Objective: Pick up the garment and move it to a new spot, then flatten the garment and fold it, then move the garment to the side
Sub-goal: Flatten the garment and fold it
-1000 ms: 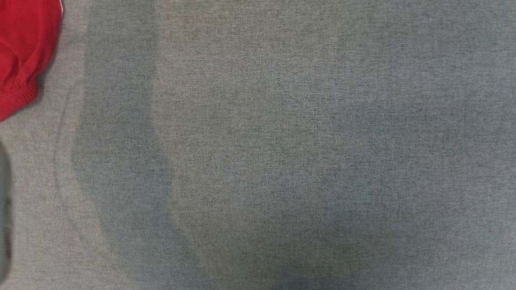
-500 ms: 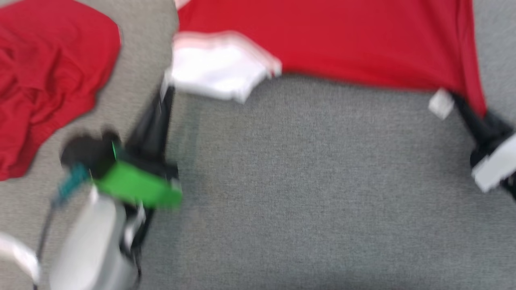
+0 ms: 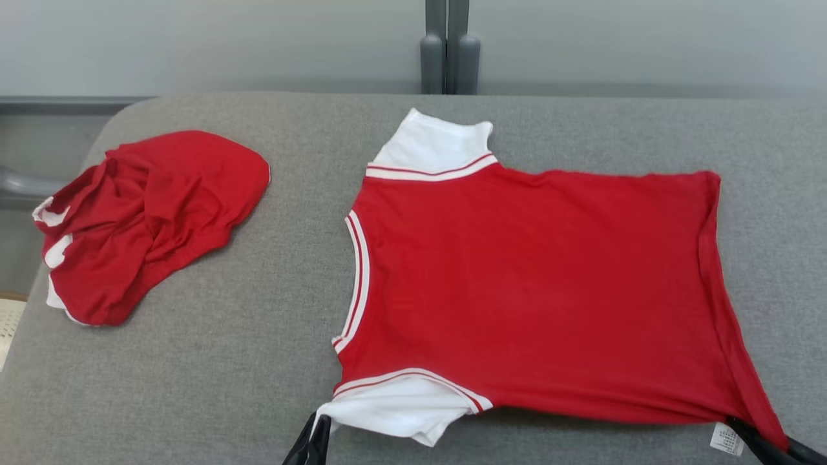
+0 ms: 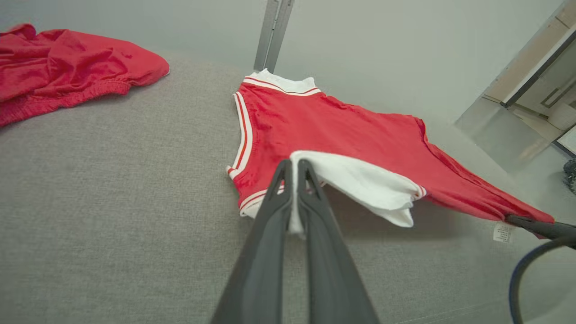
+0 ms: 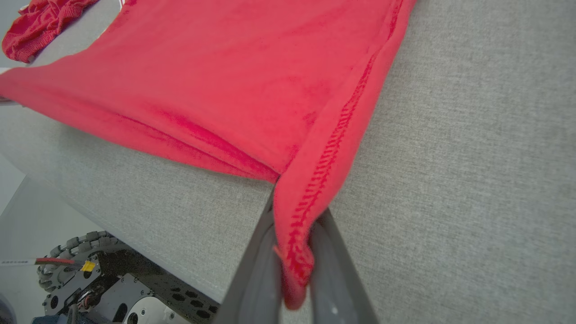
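While two red garments are lying on the grey table, the spread garment is sitting right of centre and the crumpled heap is resting well apart at its left. Two grippers are reaching in from the near edge: the left gripper is clamping the white near sleeve, and the right gripper is pinching the red hem corner, its tips being hidden by cloth.
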